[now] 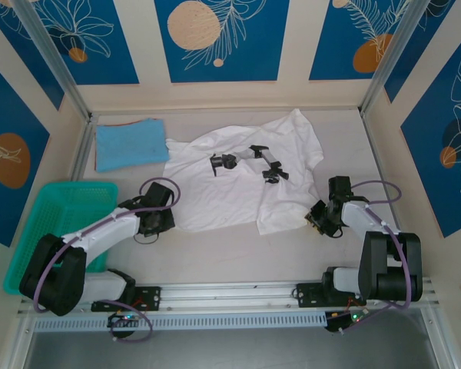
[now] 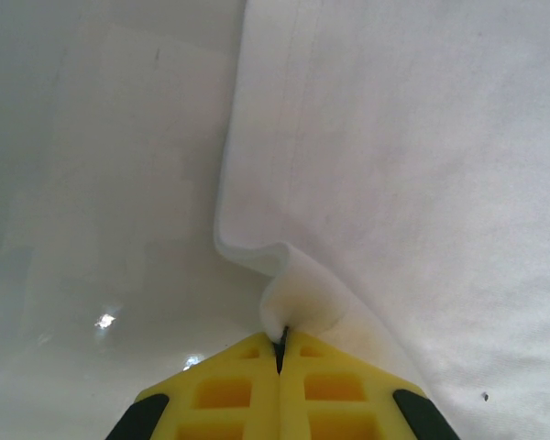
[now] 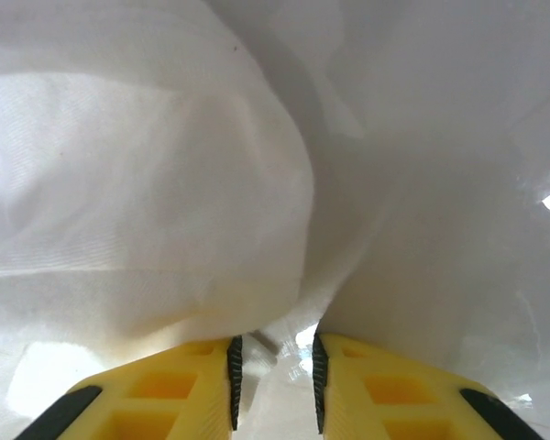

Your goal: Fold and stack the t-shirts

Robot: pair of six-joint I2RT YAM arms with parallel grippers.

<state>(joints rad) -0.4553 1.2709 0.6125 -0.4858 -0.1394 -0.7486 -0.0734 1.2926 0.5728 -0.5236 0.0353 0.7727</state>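
Observation:
The white t-shirt (image 1: 230, 192) lies spread and wrinkled in the middle of the table, its black chest mark (image 1: 250, 161) facing up. My left gripper (image 1: 166, 219) is at the shirt's near left corner. In the left wrist view it (image 2: 280, 344) is shut on a pinched fold of the white hem (image 2: 302, 293). My right gripper (image 1: 316, 217) is at the shirt's near right edge. In the right wrist view its jaws (image 3: 273, 367) stand a little apart, with white cloth (image 3: 165, 183) ahead of and beside the left one. A folded light-blue t-shirt (image 1: 131, 144) lies at the back left.
A teal mesh basket (image 1: 69, 186) stands at the left edge beside the left arm. Walls enclose the table on three sides. Bare tabletop (image 1: 238, 257) runs between the shirt's near hem and the arms' mounting rail (image 1: 230, 296).

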